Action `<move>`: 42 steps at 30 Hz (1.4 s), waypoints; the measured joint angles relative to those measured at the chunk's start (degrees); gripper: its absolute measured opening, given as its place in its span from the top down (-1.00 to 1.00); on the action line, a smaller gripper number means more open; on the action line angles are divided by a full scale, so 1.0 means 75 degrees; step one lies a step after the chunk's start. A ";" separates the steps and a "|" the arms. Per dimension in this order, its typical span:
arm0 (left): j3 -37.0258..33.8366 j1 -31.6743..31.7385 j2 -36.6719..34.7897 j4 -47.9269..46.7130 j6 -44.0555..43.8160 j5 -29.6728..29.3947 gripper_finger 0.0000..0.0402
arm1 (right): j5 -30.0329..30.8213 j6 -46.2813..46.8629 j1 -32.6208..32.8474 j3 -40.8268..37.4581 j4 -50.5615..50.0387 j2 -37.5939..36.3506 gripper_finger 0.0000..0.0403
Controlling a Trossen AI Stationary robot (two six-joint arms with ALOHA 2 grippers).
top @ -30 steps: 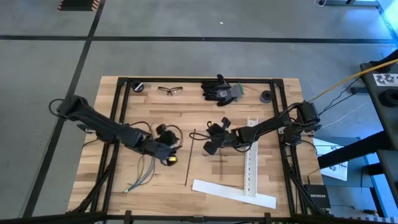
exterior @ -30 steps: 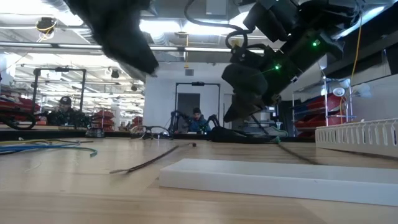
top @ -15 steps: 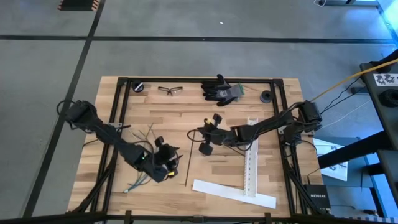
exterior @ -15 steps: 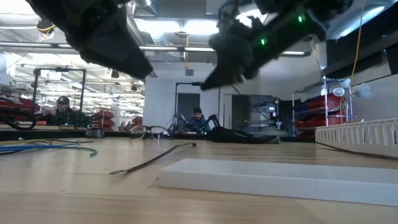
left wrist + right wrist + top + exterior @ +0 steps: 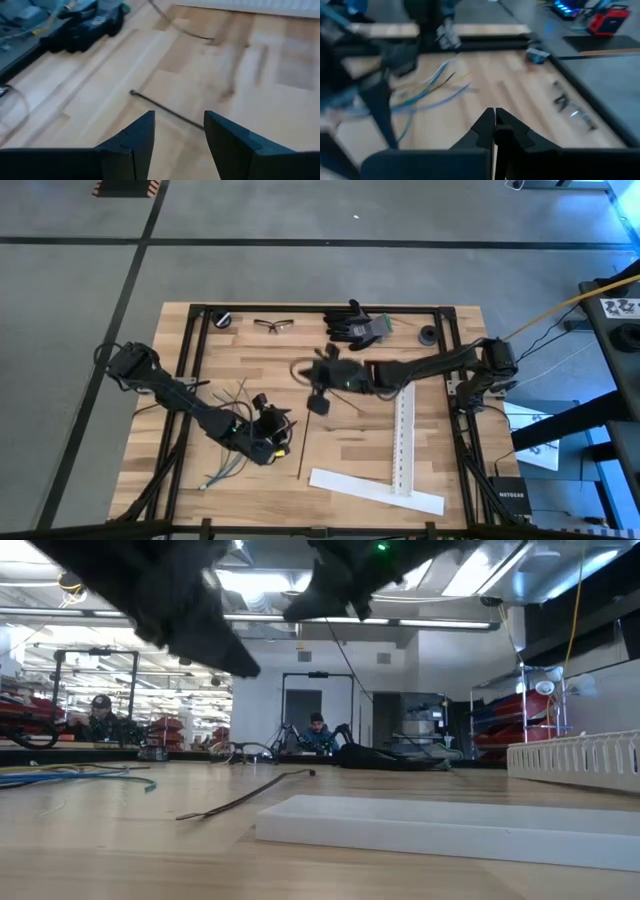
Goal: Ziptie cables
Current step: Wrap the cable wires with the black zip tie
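legible writing "NETGEAR", cables (image 5: 225,465), ziptie (image 5: 302,446)

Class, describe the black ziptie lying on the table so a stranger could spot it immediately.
Find the wooden table, then the long white strip along its near edge. Just left of that strip's end lies the ziptie: one thin, stiff, straight black line, unlike the limp pale cables farther left.
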 joint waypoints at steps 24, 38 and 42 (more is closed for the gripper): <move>-0.1448 0.2726 0.1046 0.5524 0.6471 0.3442 0.23 | 0.0293 0.0457 -0.0974 0.0400 -0.0056 -0.0003 1.00; -0.0371 0.2907 0.1982 0.5290 1.2365 0.2994 0.23 | 0.0837 0.1023 -0.0974 0.0394 -0.0230 0.0003 1.00; -0.0305 0.3177 0.1982 0.5512 1.3565 0.2996 0.23 | 0.0868 0.1131 -0.1024 0.0583 -0.0508 0.0006 1.00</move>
